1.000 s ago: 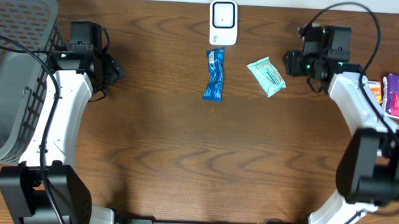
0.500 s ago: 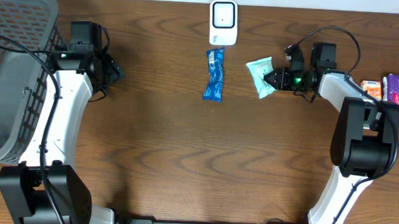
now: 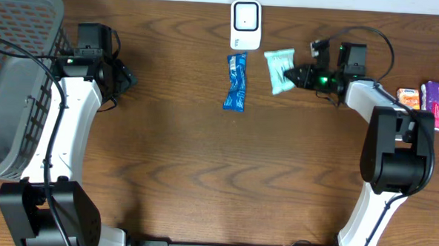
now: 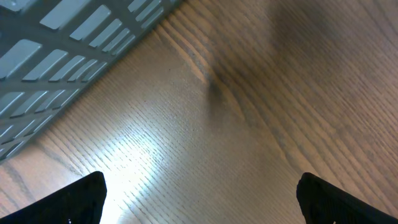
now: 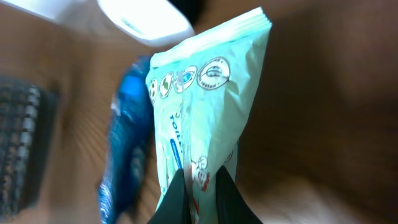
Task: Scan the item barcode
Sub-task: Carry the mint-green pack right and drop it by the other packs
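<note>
Near the white scanner (image 3: 245, 24), my right gripper (image 3: 296, 74) pinches the mint-green packet (image 3: 279, 69) by its edge, just beside the blue packet (image 3: 236, 81). My left gripper (image 4: 199, 193) hangs spread wide over bare table (image 3: 203, 167).

Overhead even, sharp; glare on table (image 4: 137, 155); right-wrist background blurred.

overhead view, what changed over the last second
The right gripper reached in, closed on the mint green packet and carried it left toward the white scanner. The blue packet, the scanner, the grey basket and the open left gripper stayed put.
</note>
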